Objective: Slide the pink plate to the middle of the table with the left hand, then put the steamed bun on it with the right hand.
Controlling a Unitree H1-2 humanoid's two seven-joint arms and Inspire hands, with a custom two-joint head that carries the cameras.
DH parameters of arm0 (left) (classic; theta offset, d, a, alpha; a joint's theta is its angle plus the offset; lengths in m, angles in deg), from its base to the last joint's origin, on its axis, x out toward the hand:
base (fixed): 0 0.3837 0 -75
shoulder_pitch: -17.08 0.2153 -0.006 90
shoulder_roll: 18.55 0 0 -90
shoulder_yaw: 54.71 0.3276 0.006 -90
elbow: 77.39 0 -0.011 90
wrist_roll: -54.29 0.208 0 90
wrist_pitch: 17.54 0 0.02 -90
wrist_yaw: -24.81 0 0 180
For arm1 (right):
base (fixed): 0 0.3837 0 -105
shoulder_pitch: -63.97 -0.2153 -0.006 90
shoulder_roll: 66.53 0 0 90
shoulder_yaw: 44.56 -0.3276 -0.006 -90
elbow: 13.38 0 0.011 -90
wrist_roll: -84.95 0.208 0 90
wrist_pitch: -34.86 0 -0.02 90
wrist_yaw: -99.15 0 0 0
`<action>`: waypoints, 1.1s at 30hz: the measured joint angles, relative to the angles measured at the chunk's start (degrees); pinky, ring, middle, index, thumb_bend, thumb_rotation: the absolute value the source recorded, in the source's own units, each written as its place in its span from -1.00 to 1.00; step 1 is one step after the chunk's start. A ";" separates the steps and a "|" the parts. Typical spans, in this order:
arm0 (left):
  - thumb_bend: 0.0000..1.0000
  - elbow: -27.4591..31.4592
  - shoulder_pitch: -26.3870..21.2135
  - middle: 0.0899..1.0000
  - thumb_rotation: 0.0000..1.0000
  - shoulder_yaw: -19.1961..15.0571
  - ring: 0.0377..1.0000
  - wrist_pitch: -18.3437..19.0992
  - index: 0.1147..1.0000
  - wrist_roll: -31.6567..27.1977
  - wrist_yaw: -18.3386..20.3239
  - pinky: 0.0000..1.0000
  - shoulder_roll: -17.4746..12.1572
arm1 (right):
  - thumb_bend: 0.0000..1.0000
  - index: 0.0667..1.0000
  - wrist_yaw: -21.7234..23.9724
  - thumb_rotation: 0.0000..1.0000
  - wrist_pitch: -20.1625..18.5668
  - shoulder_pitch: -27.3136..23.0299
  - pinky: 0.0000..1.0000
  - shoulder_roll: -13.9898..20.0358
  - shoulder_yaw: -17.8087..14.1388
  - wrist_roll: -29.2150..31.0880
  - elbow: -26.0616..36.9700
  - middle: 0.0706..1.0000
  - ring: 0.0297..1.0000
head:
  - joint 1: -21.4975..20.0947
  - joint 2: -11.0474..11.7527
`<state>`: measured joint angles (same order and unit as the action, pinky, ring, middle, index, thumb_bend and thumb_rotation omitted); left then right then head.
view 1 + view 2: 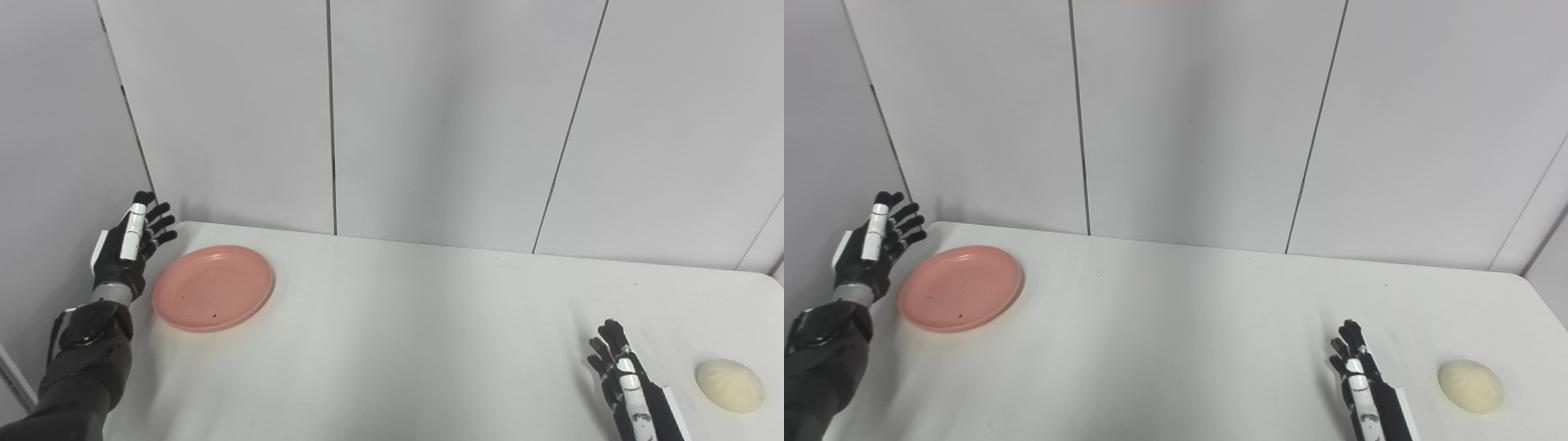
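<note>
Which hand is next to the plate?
The left hand, open just beyond the pink plate's left rim; the right hand sits across the table beside the bun.

Pink plate [213, 288], cream-white steamed bun [730, 385], plain white table [429, 343], black-and-white left hand [130, 242] and right hand [621, 373].

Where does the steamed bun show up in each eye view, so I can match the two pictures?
Left eye view: steamed bun lies at the lower right, near the picture's right edge.
Right eye view: it lies at the lower right, further in from the edge.
Shared landmark: the right hand just left of it.
</note>
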<state>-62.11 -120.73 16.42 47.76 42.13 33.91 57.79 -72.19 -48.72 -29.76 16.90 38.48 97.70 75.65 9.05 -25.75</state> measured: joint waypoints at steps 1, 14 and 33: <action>0.62 -0.36 0.01 0.71 0.77 0.03 0.69 0.00 0.74 0.04 -0.04 0.59 -0.32 | 0.29 0.90 -0.04 0.72 0.00 0.00 0.93 -0.02 -0.01 -0.01 0.00 0.92 0.90 | -0.09 0.09; 0.70 -2.25 0.15 0.72 0.73 2.21 0.70 0.00 0.78 1.28 -1.80 0.60 -1.42 | 0.32 0.89 -0.49 0.70 0.00 0.13 0.92 -0.04 0.05 -0.56 0.16 0.92 0.90 | -0.62 -0.44; 0.63 0.14 2.78 0.71 0.74 6.08 0.69 -0.85 0.78 3.51 -4.04 0.53 1.45 | 0.31 0.91 -0.43 0.70 0.00 0.70 0.92 0.21 0.09 -0.87 0.78 0.92 0.90 | -1.41 -1.58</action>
<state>-61.96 -117.95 22.50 46.90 45.64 29.86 59.24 -72.62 -48.72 -29.06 17.11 38.58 96.83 76.43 7.65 -27.33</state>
